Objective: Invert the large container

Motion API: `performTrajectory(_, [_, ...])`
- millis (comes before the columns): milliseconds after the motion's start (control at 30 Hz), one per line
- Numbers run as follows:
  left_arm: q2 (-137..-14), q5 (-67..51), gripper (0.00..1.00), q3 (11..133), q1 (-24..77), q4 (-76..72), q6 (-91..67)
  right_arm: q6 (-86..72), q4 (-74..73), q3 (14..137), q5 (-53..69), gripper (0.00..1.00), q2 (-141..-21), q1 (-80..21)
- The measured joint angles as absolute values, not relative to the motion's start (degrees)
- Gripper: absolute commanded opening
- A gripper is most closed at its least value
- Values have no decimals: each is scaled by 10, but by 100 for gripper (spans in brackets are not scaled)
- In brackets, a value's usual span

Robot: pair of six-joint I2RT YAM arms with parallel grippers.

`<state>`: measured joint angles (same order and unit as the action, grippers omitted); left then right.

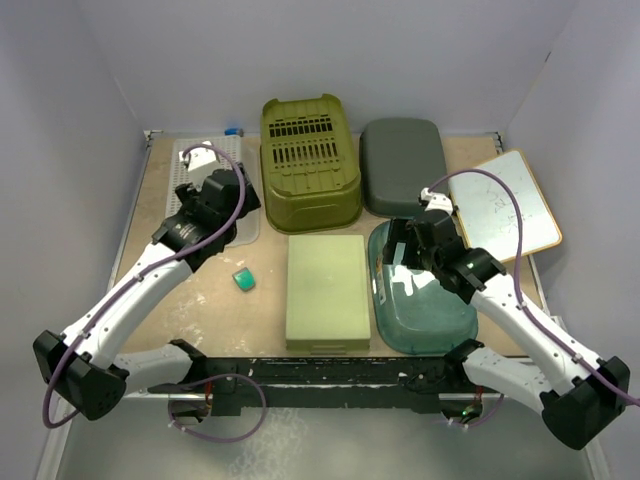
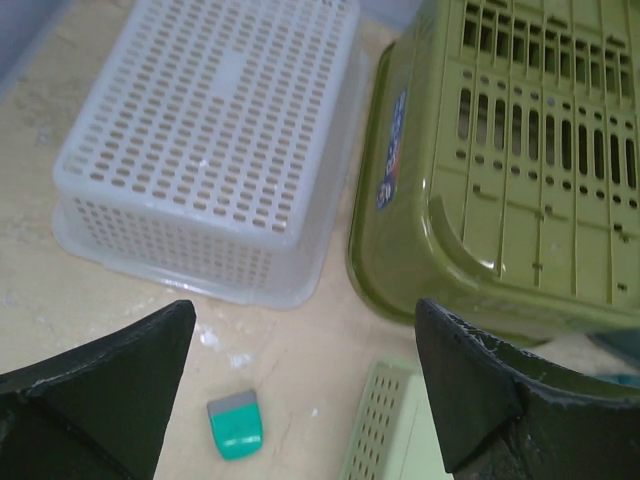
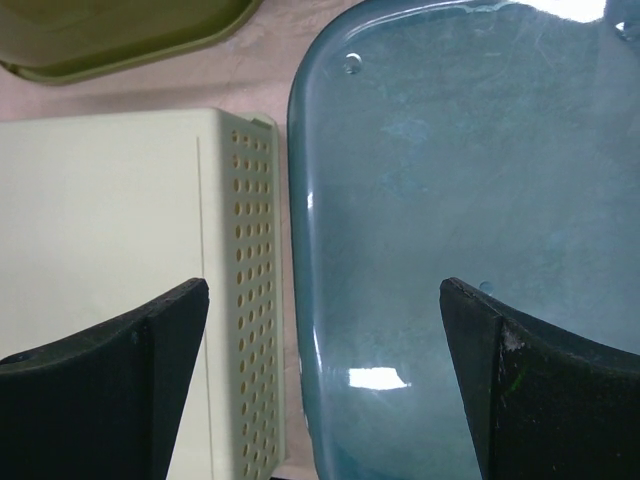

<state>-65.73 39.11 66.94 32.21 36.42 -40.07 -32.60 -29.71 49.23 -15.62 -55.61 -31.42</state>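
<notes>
Five bins show in the top cam: the olive large container [image 1: 310, 165], a white basket [image 1: 190, 160], a gray tub [image 1: 402, 165], a pale green basket [image 1: 328, 290] and a teal tub [image 1: 425, 310]. There's also a whiteboard [image 1: 505, 205] at the right edge and a small teal item [image 1: 243, 279] on the bare surface [image 1: 200, 300]. Only this view gives me the whole layout. The left arm covers its pincer here, so I can't read its fingers from above.

Left wrist cam fills that in. The left pincer [image 2: 305, 330] is spread wide w/ nothing between the fingers. Below it are the white basket [image 2: 210, 140], the large container [image 2: 500, 170], the teal item [image 2: 236, 425] and a corner of the pale green basket [image 2: 385, 420]. This view also shows a blue-and-red sticker [image 2: 392, 150] on the olive side wall, which the top cam doesn't show.

Right wrist cam: the right pincer [image 3: 325, 300] is also released and wide, over the gap between the pale green basket [image 3: 120, 220] and the teal tub [image 3: 450, 200]. These two sit just beside each other. An olive edge [image 3: 110, 35] shows at the top left.

The large container sits far-centre on the surface, between the white basket and the gray tub and beyond the pale green basket. Its long axis runs roughly near-to-far from the arm bases, skewed a bit. The slotted base faces up and the rim is down on the surface. Neither pincer touches it.
</notes>
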Motion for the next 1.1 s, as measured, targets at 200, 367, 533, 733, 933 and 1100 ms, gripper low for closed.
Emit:
performTrajectory(200, [-708, 450, 89, 670, 322, 268, -343, -325, -232, 468, -187, 100, -561, -314])
performTrajectory(367, [-772, 459, 89, 670, 322, 235, -311, -308, -135, 416, -185, 100, -554, -314])
performTrajectory(533, [-787, 463, 89, 670, 322, 229, -303, -290, -75, 396, -185, 100, -545, -314])
performTrajectory(733, [-779, 466, 89, 665, 322, 205, -303, -278, -8, 367, -186, 100, -516, -314])
performTrajectory(933, [-764, 474, 88, 649, 322, 190, -303, -277, 6, 351, -186, 100, -502, -314])
performTrajectory(1100, [-762, 480, 88, 649, 322, 185, -304, -277, 7, 351, -186, 100, -493, -314])
